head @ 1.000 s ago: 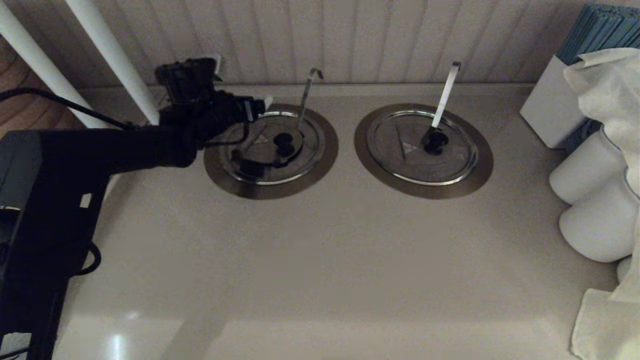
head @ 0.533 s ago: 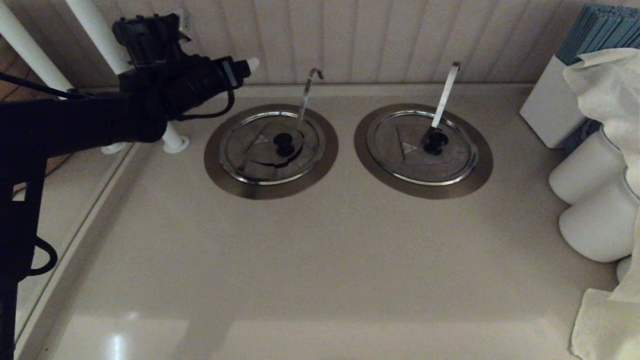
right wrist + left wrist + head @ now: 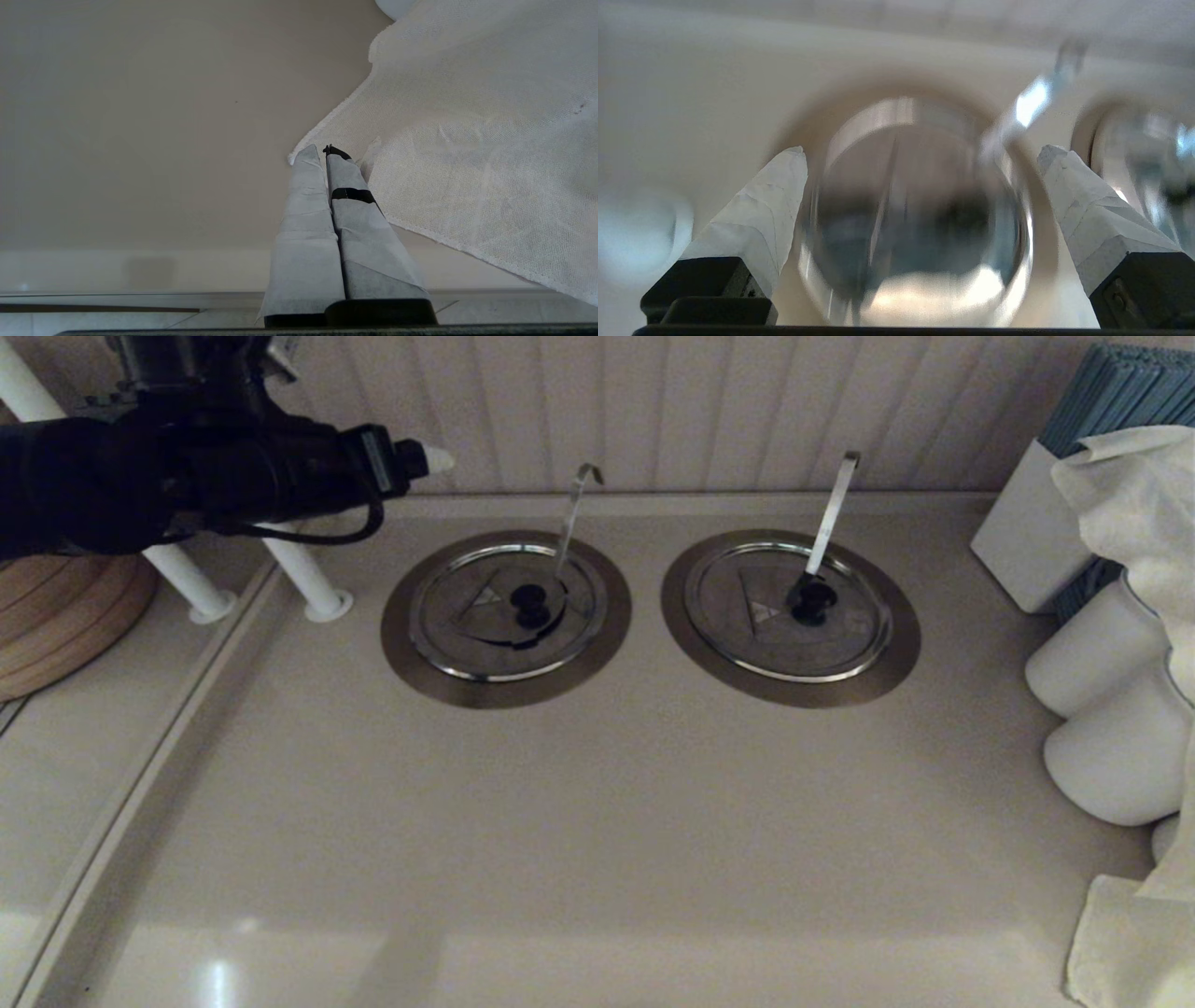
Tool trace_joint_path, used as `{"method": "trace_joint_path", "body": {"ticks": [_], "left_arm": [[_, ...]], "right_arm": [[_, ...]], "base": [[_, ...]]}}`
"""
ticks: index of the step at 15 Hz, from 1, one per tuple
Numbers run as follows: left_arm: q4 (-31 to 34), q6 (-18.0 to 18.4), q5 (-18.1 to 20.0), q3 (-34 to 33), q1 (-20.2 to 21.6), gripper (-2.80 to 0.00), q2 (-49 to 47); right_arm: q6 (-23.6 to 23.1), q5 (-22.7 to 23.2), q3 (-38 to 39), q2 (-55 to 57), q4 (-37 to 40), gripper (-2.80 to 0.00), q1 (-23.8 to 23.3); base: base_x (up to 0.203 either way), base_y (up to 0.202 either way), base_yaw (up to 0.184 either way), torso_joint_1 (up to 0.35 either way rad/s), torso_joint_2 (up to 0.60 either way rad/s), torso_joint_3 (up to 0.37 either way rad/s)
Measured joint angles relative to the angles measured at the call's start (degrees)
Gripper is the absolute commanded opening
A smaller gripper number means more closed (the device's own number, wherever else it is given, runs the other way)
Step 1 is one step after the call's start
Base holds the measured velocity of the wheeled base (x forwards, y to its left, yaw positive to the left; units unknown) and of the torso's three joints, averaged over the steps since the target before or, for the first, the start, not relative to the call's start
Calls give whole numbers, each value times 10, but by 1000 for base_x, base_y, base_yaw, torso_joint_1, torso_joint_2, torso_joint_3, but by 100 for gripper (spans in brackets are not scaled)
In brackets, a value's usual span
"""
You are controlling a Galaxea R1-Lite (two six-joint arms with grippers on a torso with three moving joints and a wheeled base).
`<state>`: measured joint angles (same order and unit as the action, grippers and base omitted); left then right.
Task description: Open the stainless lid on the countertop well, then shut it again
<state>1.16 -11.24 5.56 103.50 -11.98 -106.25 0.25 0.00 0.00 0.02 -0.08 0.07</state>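
The stainless lid (image 3: 504,611) lies flat in the countertop well (image 3: 411,658) near the counter's back edge, toward its left end, black knob (image 3: 529,604) at its centre. A slim hook-tipped handle (image 3: 571,518) rises through the lid's notch and leans toward the wall, so a utensil probably sits inside; the contents are hidden. The left gripper (image 3: 920,182) hangs in the air off the well's left, toward the back-left corner, fingers spread wide and empty, likely just to stay clear of the seated lid. The twin well (image 3: 887,658) beside it is also covered. The right gripper (image 3: 324,156) is parked, fingers pressed together, beside a white cloth (image 3: 476,154).
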Motion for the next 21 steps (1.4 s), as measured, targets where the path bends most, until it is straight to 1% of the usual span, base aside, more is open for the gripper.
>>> {"method": "trace_joint_path", "body": {"ticks": [2, 4, 6, 7, 9, 11, 14, 15, 17, 19, 21], "left_arm": [[26, 0, 1, -81, -1, 0, 48], [30, 1, 1, -191, -2, 0, 120], [32, 2, -6, -286, -2, 0, 206], [33, 2, -16, -326, -3, 0, 253], [40, 11, -52, -395, -3, 0, 349], [57, 37, -89, -465, -2, 0, 455], [74, 78, -111, -583, -2, 0, 629], [85, 84, -114, -613, 2, 0, 681], [126, 96, -122, -653, 32, 0, 774], [146, 100, -124, -657, 74, 0, 831], [165, 102, -116, -655, 101, 0, 895]], "right_arm": [[-4, 0, 0, 0, 1, -280, 0], [-4, 0, 0, 0, 1, -280, 0], [-2, 0, 0, 0, 1, -280, 0], [-1, 0, 0, 0, 1, -280, 0], [-1, 0, 0, 0, 1, -280, 0], [-1, 0, 0, 0, 1, -280, 0], [-2, 0, 0, 0, 1, -280, 0], [-1, 0, 0, 0, 1, -280, 0], [-2, 0, 0, 0, 1, -280, 0], [-2, 0, 0, 0, 1, -280, 0], [-2, 0, 0, 0, 1, -280, 0]], "base": [[0, 0, 0, 0, 0, 0], [0, 0, 0, 0, 0, 0], [0, 0, 0, 0, 0, 0], [0, 0, 0, 0, 0, 0], [0, 0, 0, 0, 0, 0], [0, 0, 0, 0, 0, 0], [0, 0, 0, 0, 0, 0], [0, 0, 0, 0, 0, 0], [0, 0, 0, 0, 0, 0], [0, 0, 0, 0, 0, 0], [0, 0, 0, 0, 0, 0]]}}
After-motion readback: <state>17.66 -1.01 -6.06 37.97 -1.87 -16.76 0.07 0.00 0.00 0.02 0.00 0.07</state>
